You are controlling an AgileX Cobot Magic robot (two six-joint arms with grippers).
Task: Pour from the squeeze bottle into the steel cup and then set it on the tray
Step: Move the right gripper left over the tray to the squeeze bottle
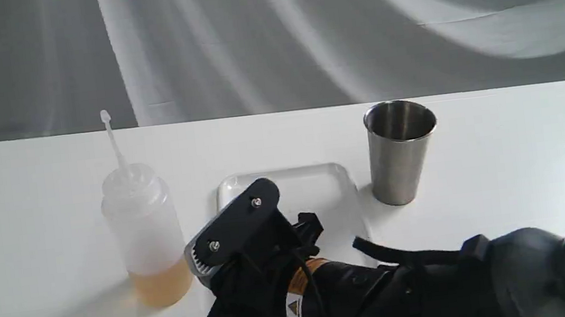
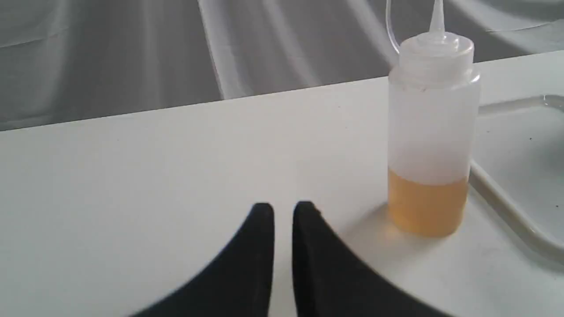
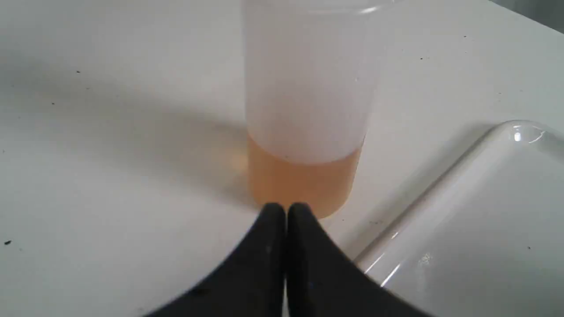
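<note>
The squeeze bottle [image 1: 144, 232] stands upright on the white table, left of the tray [image 1: 312, 181], with amber liquid in its bottom quarter. Its thin nozzle points up and the cap strap loops beside it. The steel cup [image 1: 401, 153] stands upright just right of the tray. My right arm [image 1: 341, 300] reaches across from the right, over the tray's front part. In the right wrist view my right gripper [image 3: 285, 208] is shut and empty, its tips close to the bottle [image 3: 308, 110] base. My left gripper [image 2: 283, 210] is shut with a thin gap, empty, short of the bottle [image 2: 429, 132].
A grey draped curtain hangs behind the table's far edge. The tray [image 3: 476, 220] has nothing on it in the wrist views, and its rim [image 2: 498, 193] lies close beside the bottle. The left arm does not show in the exterior view.
</note>
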